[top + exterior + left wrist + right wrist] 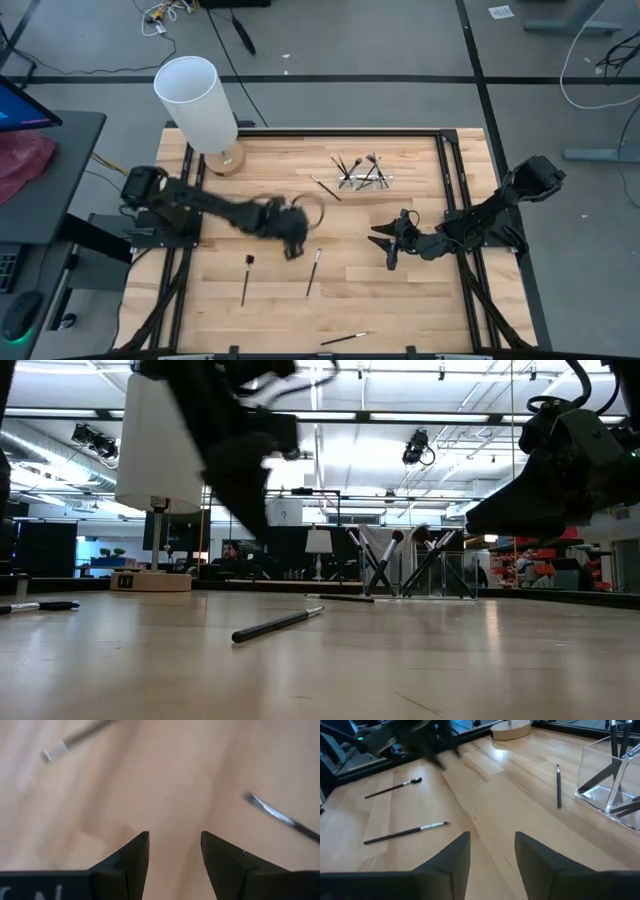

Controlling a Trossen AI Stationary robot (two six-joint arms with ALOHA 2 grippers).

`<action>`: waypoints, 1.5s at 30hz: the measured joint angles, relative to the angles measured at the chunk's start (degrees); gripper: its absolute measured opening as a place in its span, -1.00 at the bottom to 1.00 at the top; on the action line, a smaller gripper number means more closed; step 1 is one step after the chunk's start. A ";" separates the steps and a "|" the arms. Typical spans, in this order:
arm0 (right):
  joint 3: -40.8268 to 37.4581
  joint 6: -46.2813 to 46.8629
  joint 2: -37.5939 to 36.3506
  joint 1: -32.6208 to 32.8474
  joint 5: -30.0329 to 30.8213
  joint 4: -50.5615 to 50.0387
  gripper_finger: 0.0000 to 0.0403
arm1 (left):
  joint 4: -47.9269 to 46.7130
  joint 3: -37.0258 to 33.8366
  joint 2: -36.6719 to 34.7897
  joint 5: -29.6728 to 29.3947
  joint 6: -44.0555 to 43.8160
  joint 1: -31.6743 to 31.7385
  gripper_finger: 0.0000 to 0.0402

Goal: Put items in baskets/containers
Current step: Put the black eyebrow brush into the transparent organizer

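Several thin makeup brushes stand leaning in a small clear holder point(365, 178) at the table's far middle. Loose brushes lie flat on the wood: one point(245, 280) and another point(313, 272) in the near middle, one point(325, 188) beside the holder, one point(345, 339) at the near edge. My left gripper point(295, 248) hangs open above the table's middle, just beyond the brush point(313, 272), with nothing between its fingers point(135, 860). My right gripper point(388, 250) waits open right of centre, low over the wood, also empty point(492, 850).
A tall white cylinder point(200, 105) on a round wooden base stands at the far left corner. Black frame rails run along the table's left and right sides. Bare wood lies between the two grippers and toward the near right.
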 joint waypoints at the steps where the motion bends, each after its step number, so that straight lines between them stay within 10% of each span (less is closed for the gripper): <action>1: 0.02 -0.02 0.00 0.00 0.00 -0.05 -0.22 | 0.12 -1.77 -1.06 -1.62 -3.95 -2.53 -0.10; 19: 0.02 -2.98 0.15 -0.79 2.80 0.28 -0.22 | -15.15 -14.40 -6.22 -0.43 -73.16 -33.02 0.07; 25: 0.02 -2.99 0.15 -1.44 2.66 0.34 -0.22 | -5.82 -19.62 -4.78 -1.68 -74.85 -33.74 0.11; 38: 0.02 -2.84 0.15 -1.44 2.56 1.28 -0.22 | -3.36 -20.84 -2.42 -6.39 -69.53 -33.33 -0.91; 45: 0.02 -2.99 0.15 -1.44 2.56 1.20 -0.22 | -3.22 -20.85 -2.43 -6.96 -68.69 -33.34 -0.96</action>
